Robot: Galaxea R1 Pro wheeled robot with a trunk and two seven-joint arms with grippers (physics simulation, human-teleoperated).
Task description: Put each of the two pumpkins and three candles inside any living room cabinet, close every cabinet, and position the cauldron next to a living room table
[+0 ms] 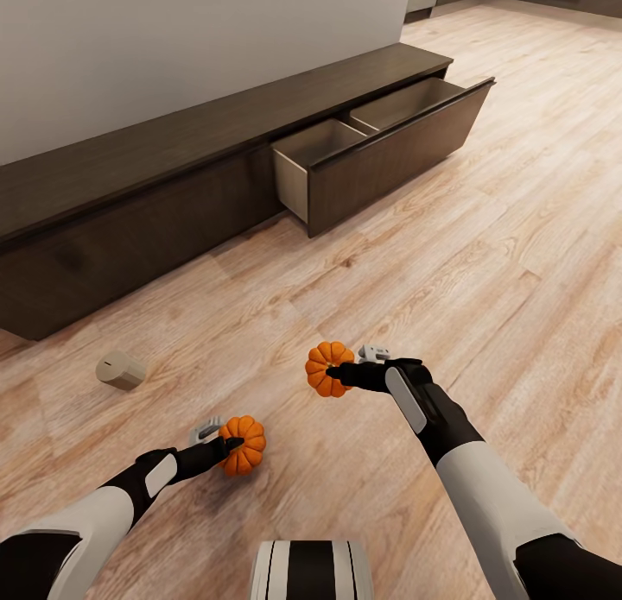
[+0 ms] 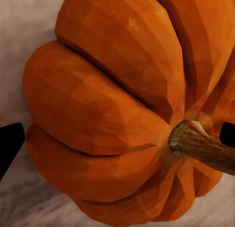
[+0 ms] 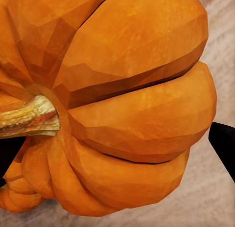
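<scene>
Orange pumpkins, two counted, are each gripped: one in the left end effector (image 1: 226, 445) low over the floor (image 1: 484, 263), its pumpkin (image 1: 243, 445) ahead, the second pumpkin (image 1: 327, 369) in the right end effector (image 1: 341, 374). We count one candle (image 1: 120, 369) on the floor and one open drawer (image 1: 380, 147) in the cabinet (image 1: 155, 177). We judge the round, ribbed pumpkins could slip from the narrow fingers during transit.

Pale wood-plank floor (image 1: 518, 203). A long, low, dark brown cabinet (image 1: 130, 194) stands on it along the far wall, its right-hand drawer (image 1: 389, 142) pulled open. One tan candle (image 1: 120, 369) lies on its side at near left, in front of the cabinet.
</scene>
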